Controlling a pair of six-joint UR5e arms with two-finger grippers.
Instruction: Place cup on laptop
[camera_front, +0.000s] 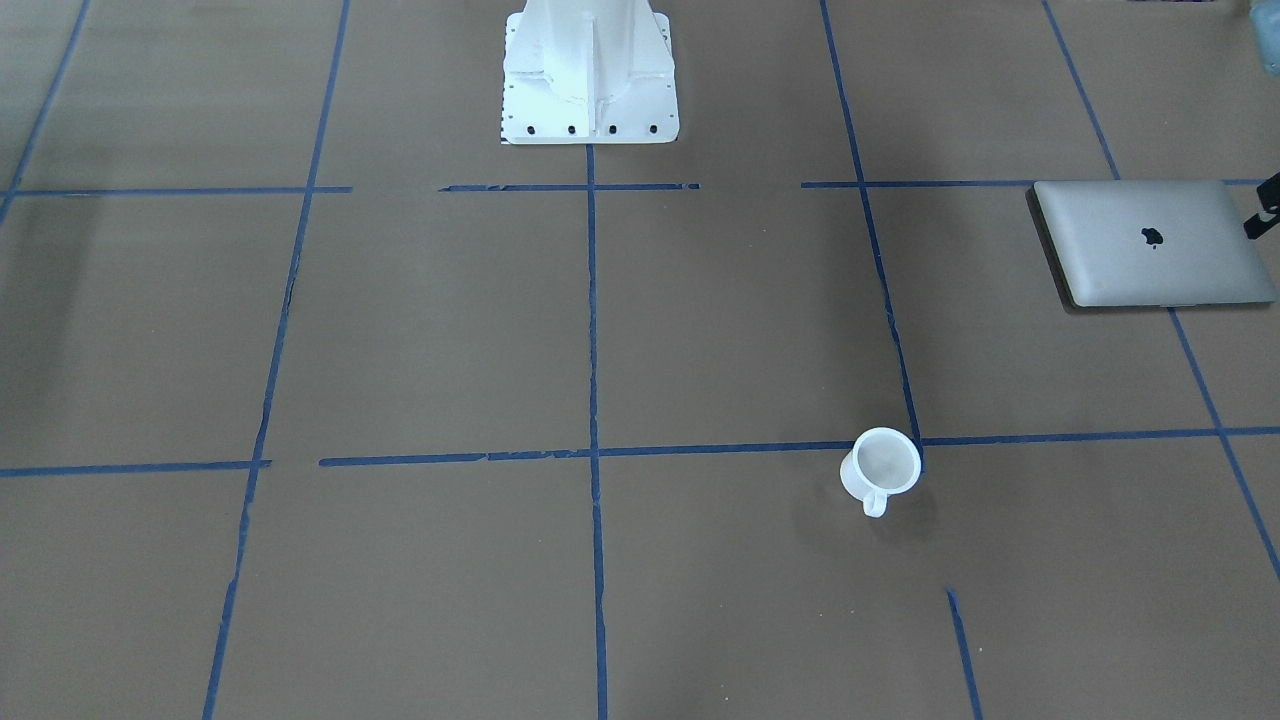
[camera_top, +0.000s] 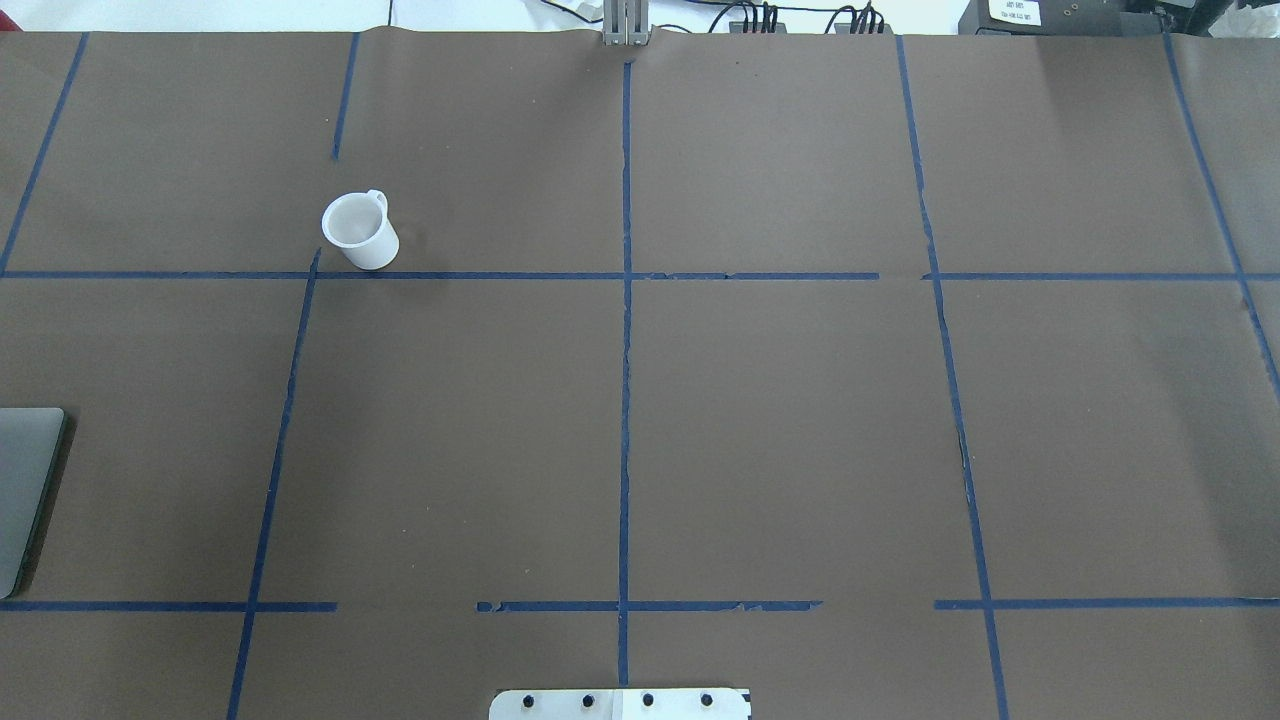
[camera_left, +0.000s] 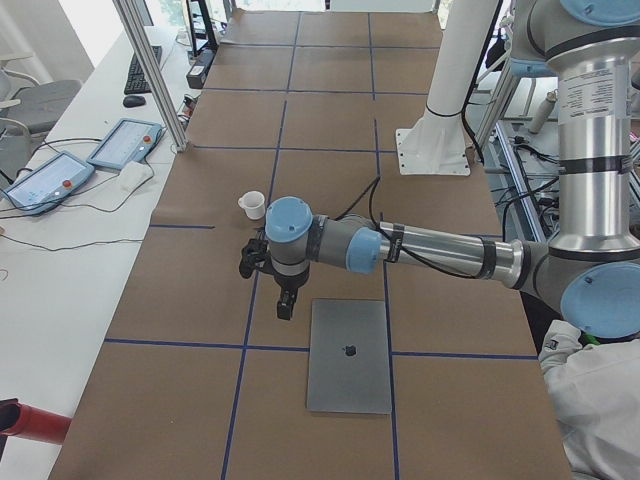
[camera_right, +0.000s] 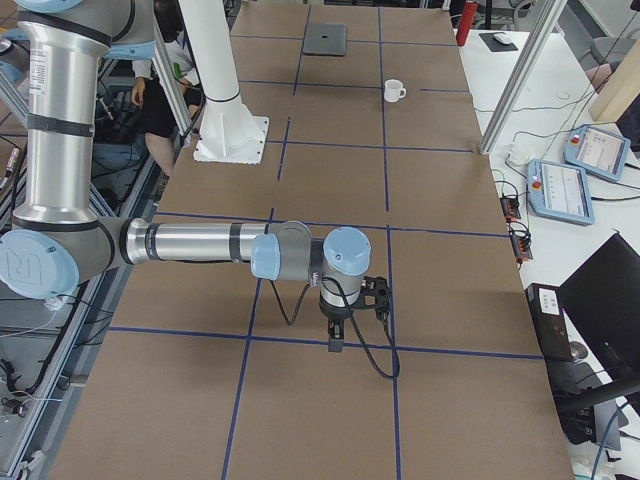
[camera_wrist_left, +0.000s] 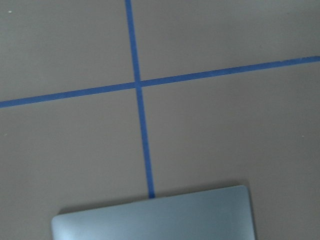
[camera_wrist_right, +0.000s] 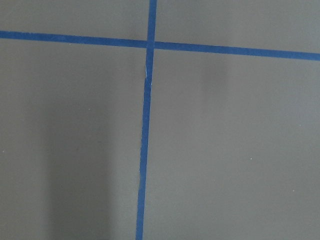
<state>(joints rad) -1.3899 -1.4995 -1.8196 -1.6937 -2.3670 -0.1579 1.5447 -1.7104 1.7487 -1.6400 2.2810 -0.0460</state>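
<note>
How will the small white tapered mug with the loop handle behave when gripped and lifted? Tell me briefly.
The small white tapered mug looks empty and thin-walled, so it is probably light. Its base seems narrower than its rim, so a sideways push may tip it. Its smooth sides could slip in a grip.

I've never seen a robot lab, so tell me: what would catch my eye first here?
A small white tapered mug with a loop handle stands upright on the brown paper-covered table, by a crossing of blue tape lines. A flat silver-grey closed laptop with a dark apple logo lies apart from it, toward the robot's left. The silver and blue left arm reaches out above the table near the laptop.
</note>
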